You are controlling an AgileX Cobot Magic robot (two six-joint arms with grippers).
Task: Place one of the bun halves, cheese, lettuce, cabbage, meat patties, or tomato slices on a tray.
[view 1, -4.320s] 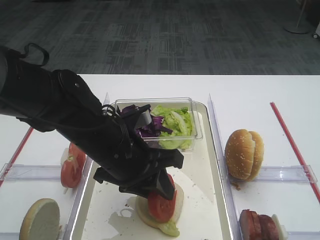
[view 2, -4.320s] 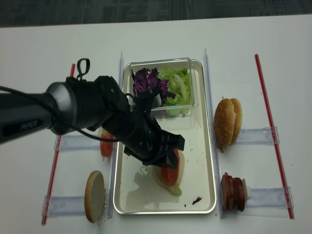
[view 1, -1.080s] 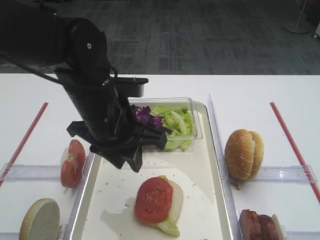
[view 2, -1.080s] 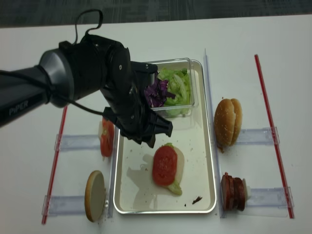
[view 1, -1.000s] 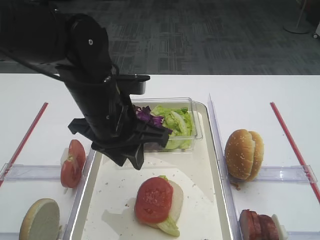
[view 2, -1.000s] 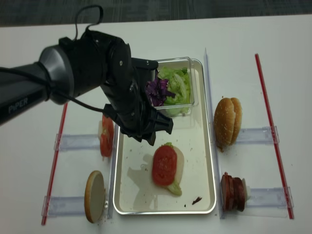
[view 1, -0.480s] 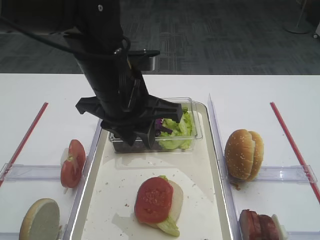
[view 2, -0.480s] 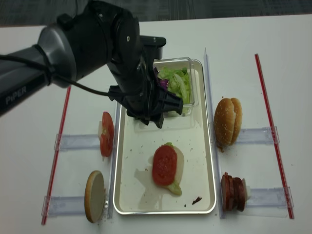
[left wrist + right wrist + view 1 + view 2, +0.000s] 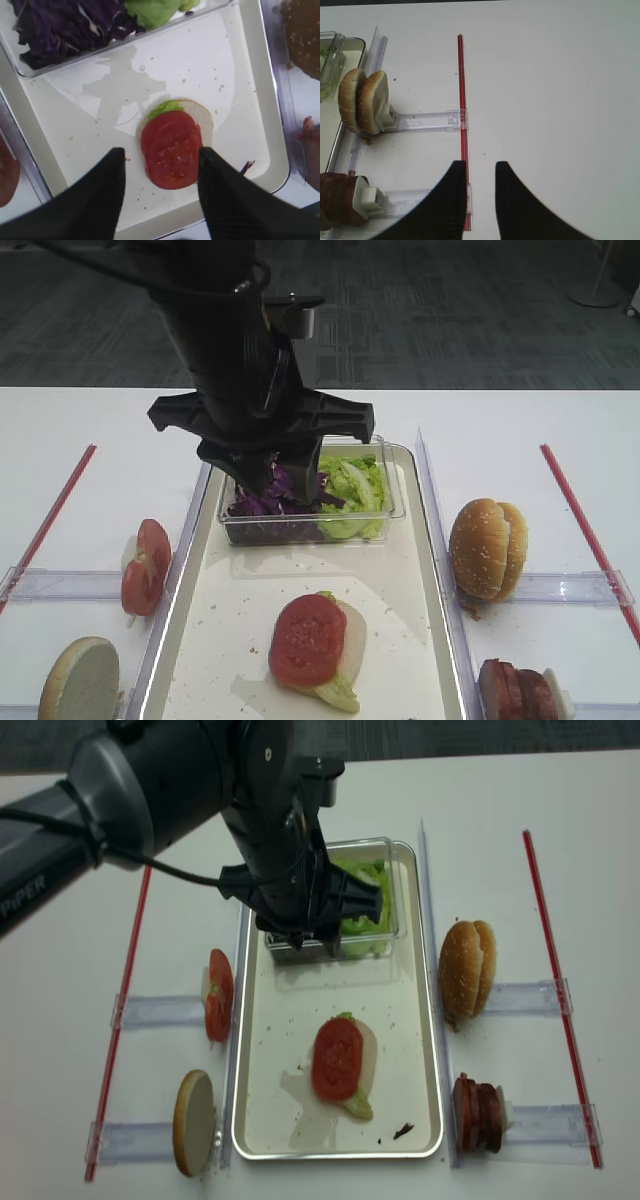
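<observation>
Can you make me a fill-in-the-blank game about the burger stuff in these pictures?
1. On top of the bun half and lettuce in the tray lies a red ____ slice.
2. The clear tub holds green lettuce and ____ cabbage.
3. The left gripper hovers above the tray with its jaws ____.
4. The meat patties stand ____ the tray, on its right.

Missing words: tomato; purple; open; outside

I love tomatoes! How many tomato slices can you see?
2, maybe more: one tomato slice on the tray's stack, one upright left of it. More may hide behind.
</observation>
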